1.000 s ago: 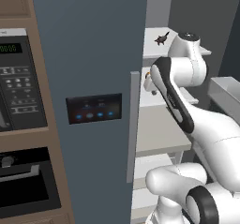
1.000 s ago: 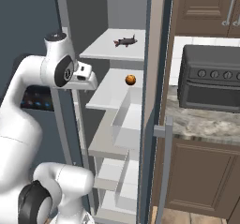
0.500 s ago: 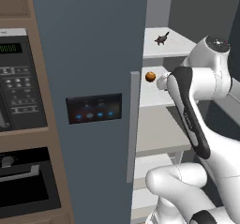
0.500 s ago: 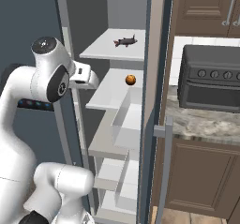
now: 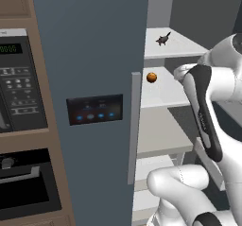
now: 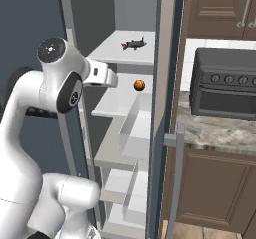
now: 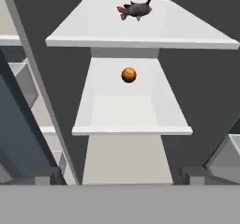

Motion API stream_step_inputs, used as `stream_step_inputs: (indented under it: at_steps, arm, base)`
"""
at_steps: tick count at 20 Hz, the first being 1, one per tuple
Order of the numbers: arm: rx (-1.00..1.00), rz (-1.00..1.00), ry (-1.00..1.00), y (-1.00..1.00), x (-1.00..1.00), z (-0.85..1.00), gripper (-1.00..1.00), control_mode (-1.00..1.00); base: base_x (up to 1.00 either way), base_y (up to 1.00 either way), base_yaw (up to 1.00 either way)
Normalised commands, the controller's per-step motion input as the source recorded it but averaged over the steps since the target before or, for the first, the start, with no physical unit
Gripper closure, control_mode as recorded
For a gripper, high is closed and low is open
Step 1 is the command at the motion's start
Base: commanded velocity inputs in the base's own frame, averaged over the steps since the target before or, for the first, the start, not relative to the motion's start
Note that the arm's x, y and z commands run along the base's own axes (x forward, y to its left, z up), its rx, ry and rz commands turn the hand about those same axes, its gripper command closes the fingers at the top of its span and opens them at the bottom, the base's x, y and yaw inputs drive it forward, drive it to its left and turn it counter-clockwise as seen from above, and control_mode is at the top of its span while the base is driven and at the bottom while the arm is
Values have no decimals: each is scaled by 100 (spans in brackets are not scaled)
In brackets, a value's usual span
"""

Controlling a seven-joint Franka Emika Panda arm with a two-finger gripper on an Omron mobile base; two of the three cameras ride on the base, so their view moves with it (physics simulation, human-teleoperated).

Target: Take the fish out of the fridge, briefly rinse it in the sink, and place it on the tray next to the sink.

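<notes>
The fridge (image 5: 90, 55) stands open, its slate-blue door to the left of the white shelves. The small dark fish (image 5: 163, 39) (image 6: 133, 44) (image 7: 136, 10) lies on the top shelf, tail up. My gripper (image 7: 122, 176) is in front of the shelves, about level with the second shelf and below the fish. It points into the fridge. Its dark fingertips (image 7: 47, 175) stand wide apart, open, with nothing between them. My hand (image 6: 102, 76) is a short way left of the shelf front and apart from the fish. The sink and the tray are out of view.
A small orange ball (image 5: 151, 77) (image 6: 139, 85) (image 7: 129, 74) rests on the second shelf (image 7: 131, 110). A black wall oven (image 5: 21, 102) is left of the fridge. A dark countertop appliance (image 6: 225, 90) sits on the marbled counter to the right, with brown cabinets around it.
The arm has swung and the hand has stayed at about the ball shelf's level, facing into the fridge. The fish and ball have not moved.
</notes>
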Motion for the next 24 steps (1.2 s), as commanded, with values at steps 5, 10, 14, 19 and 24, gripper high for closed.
stream_step_inputs:
  at_steps: [5,10,14,19,24]
  arm:
    - [6,-2,-3,-43,4,14,-100,-100]
    - [9,0,0,-37,14,18,-100,-100]
    - [6,0,0,-21,41,31,-100,-100]
    - [2,-3,0,-4,72,24,-100,-100]
    - [1,-3,0,-8,97,0,-100,-100]
  base:
    - [0,0,0]
    - [0,0,0]
    - [0,0,0]
    - [0,0,0]
    - [0,0,0]
